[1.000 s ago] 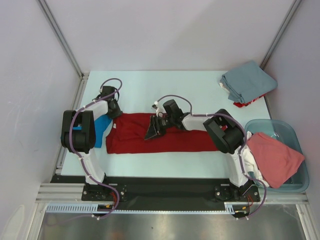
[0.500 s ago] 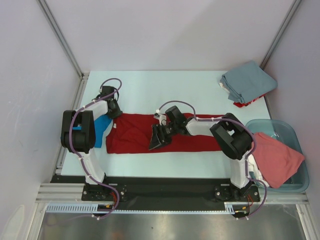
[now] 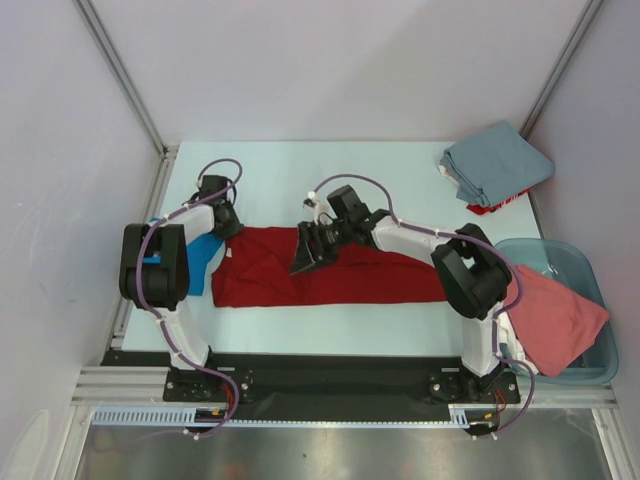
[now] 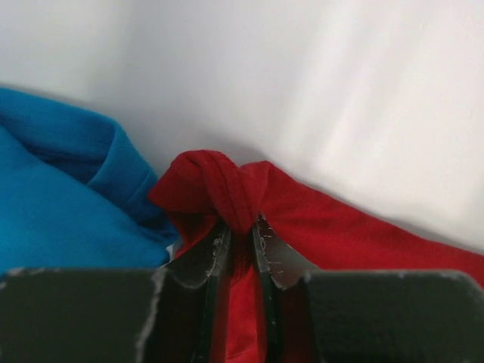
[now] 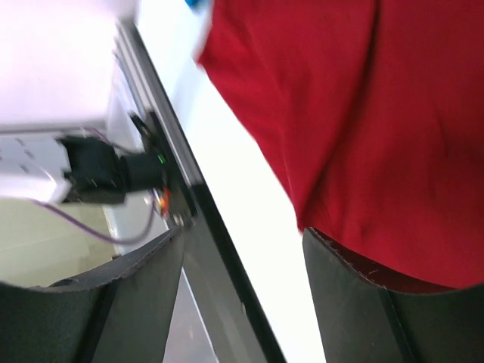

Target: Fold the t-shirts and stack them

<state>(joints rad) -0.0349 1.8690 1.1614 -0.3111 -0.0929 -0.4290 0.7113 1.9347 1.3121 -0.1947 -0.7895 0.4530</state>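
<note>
A crimson red t-shirt (image 3: 360, 280) lies spread as a wide strip across the middle of the table. My left gripper (image 3: 228, 226) is shut on its far left corner; the left wrist view shows red fabric (image 4: 227, 189) bunched between the fingers. A bright blue t-shirt (image 3: 205, 262) lies at the red one's left end, partly under the left arm, and also shows in the left wrist view (image 4: 60, 204). My right gripper (image 3: 303, 256) hangs open and empty above the red shirt's middle left (image 5: 378, 113). Its fingers (image 5: 370, 302) hold nothing.
A folded grey-blue shirt (image 3: 497, 165) lies on a small stack at the far right corner. A translucent bin (image 3: 575, 262) at the right edge holds a salmon-pink shirt (image 3: 552, 315) draped over its rim and some white cloth (image 3: 500, 322). The table's near edge and rail (image 5: 174, 197) show in the right wrist view.
My right gripper dipped toward the near side, then came back over the red shirt's middle left; its elbow swung right. The left gripper kept its hold and has not moved.
</note>
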